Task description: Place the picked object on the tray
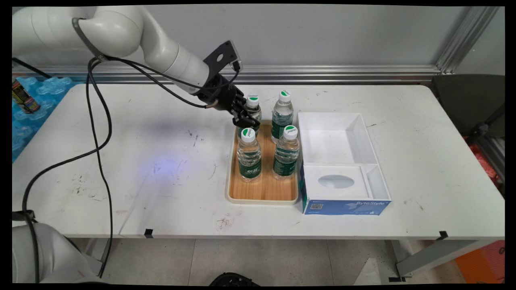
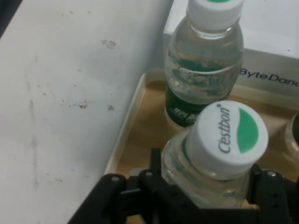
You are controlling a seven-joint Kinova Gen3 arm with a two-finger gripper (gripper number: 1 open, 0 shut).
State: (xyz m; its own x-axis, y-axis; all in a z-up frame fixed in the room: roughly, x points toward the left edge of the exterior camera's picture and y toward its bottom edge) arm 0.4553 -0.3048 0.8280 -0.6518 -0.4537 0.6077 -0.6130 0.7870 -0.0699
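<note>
Four bottles on tray (image 1: 264,193); hand (image 1: 245,117) angled down, clamped around rear-left bottle (image 2: 212,161), below cap.

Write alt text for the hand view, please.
The robot's black hand closes around a capped water bottle on a wooden tray. A second bottle stands beyond it, beside a white table.

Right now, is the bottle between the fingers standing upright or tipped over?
Upright. The back-left bottle stands on the wooden tray with its white cap on top, like the other three; the fingers flank its shoulder just below the cap.
</note>
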